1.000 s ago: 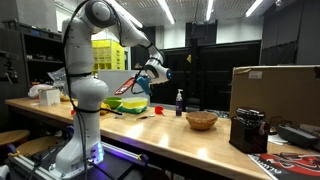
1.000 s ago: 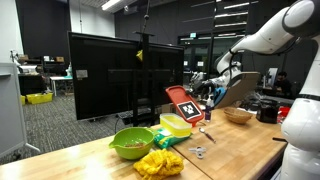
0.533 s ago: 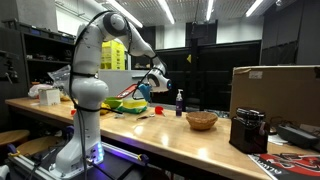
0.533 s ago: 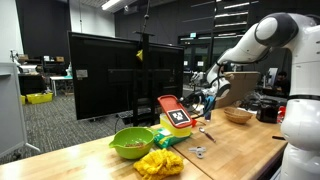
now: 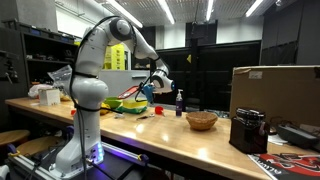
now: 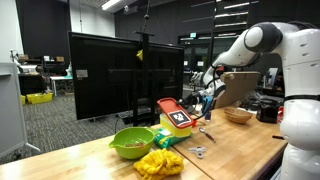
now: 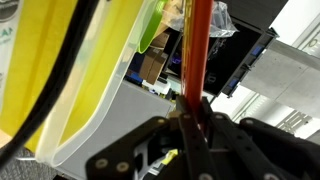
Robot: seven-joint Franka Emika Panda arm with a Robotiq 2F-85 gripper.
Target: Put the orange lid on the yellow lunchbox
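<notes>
The orange lid (image 6: 175, 114) is a flat orange-red rectangle with a white mark on its face. It hangs tilted, its lower edge just above the yellow lunchbox (image 6: 174, 128), a low yellow-green box. My gripper (image 6: 199, 101) is shut on the lid's edge. In an exterior view the lid (image 5: 139, 92) shows small beside my gripper (image 5: 152, 84), above the lunchbox (image 5: 133, 104). In the wrist view the lid (image 7: 197, 50) appears edge-on as a red strip between my jaws (image 7: 193, 120), with the lunchbox wall (image 7: 100, 70) to the left.
A green bowl (image 6: 131, 142) and a yellow crumpled cloth (image 6: 160, 162) lie on the wooden table (image 6: 240, 150). A tan woven bowl (image 6: 238, 115) and a cardboard box (image 5: 270, 92) stand further along. A dark bottle (image 5: 180, 103) is near the lunchbox.
My arm has swung the lid down and over toward the lunchbox. The lid has dropped from well above the box to just over it, still tilted.
</notes>
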